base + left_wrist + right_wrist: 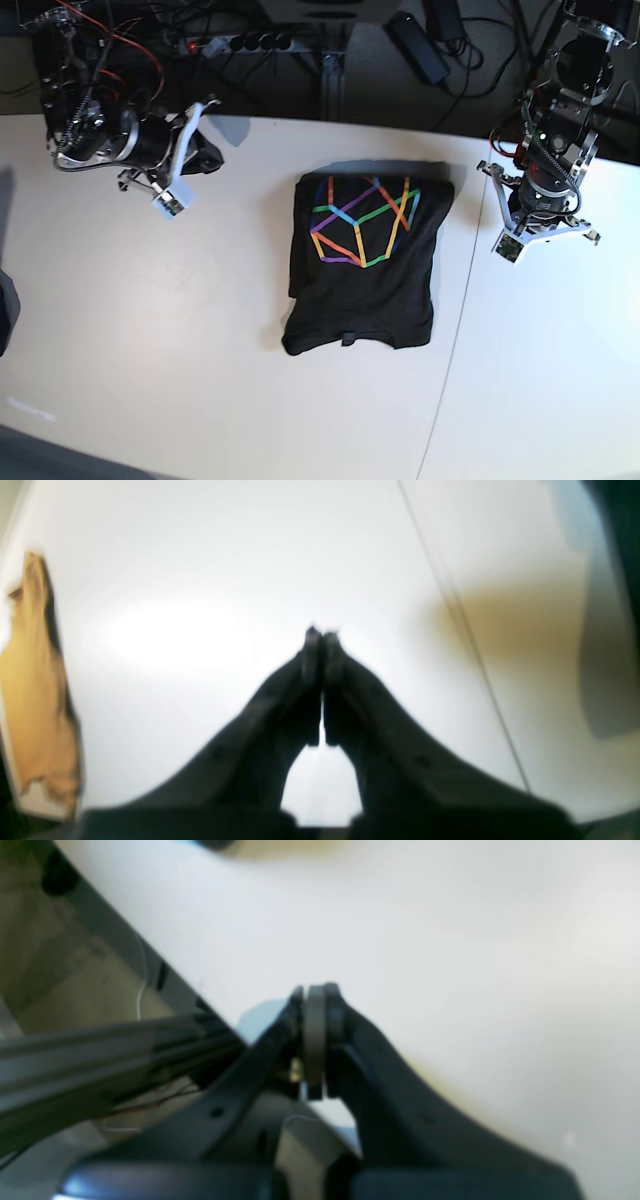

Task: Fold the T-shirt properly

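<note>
Two arms sit pulled back at the far corners of the white table, and between them, roughly mid-table, lies the T-shirt — already a compact black rectangle with the multicoloured line print facing up.

Its long axis runs from the far edge of the table toward the near edge. The printed part lies at the far end and what looks like the neck edge at the near end, though that is hard to be sure of.

From the left gripper, on the base view's right, the shirt lies off to the side across a narrow strip of bare table and the table seam. From the right gripper, at the base view's left, it is well apart.

So the left arm is the nearer one to any edge that needs tidying.

Both sets of jaws are closed and hold nothing — each wrist view shows fingertips pressed together over bare table.

Judging by how the shirt lies, the fold seems essentially done; any further move would be a reach inward to square up the slightly flared near end.
</note>
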Tool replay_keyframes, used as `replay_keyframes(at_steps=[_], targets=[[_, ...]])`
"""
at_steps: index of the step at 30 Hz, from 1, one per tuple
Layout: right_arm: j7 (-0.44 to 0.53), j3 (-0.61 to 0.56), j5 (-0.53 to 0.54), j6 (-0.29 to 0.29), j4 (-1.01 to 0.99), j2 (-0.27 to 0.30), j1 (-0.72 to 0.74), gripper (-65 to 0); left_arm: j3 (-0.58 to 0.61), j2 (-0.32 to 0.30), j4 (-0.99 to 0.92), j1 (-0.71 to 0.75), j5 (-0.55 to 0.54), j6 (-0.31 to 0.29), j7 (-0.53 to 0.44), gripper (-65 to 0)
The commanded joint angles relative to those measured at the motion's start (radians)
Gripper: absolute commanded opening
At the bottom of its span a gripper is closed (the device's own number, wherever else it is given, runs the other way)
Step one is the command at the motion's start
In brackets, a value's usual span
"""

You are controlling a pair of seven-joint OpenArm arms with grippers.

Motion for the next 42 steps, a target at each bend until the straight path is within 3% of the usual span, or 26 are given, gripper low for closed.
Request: replay_keyframes(at_steps=[1,7,16,20,23,31,37,42], targets=[[0.014,0.018,0.018,0.069,0.027,0.016,-0.027,-65.0,-0.027,-0.011,0.039,0.034,-0.018,-0.007,-0.002,-65.0],[0.010,0.082,0.023,0.069,0.087,0.016,-0.206,-65.0,-0.214,-0.011,0.146,0.258,-0.204,-0.121,0.013,-65.0],[0.007,0.099,0.024,0.069,0.096,0.015,-0.462,-65.0,-0.477,-0.008,0.151,0.580,-0.481,-0.312,0.064,-65.0],[0.007,0.098,-0.016,0.068,0.077,0.015,-0.554,-65.0,-0.489,-0.008,0.075,0.684,-0.496,-0.341,0.060,-65.0],[0.004,0.098,-0.016,0.064,0.010,0.015,-0.586,-65.0,-0.481,-0.009,-0.078,0.703,-0.493,-0.345,0.003,-65.0],[-0.002,0.098,-0.017,0.040,-0.395,0.010,-0.524,-65.0,-0.348,-0.008,-0.618,0.518,-0.475,-0.343,-0.036,-65.0],[-0.071,0.098,-0.117,-0.055,-0.779,-0.020,-0.311,-65.0,-0.144,0.000,-1.014,0.245,-0.417,-0.337,-0.029,-65.0],[-0.101,0.098,-0.125,-0.066,-1.069,-0.060,-0.092,-65.0,0.063,0.065,-1.334,-0.034,-0.354,-0.294,-0.073,-65.0]])
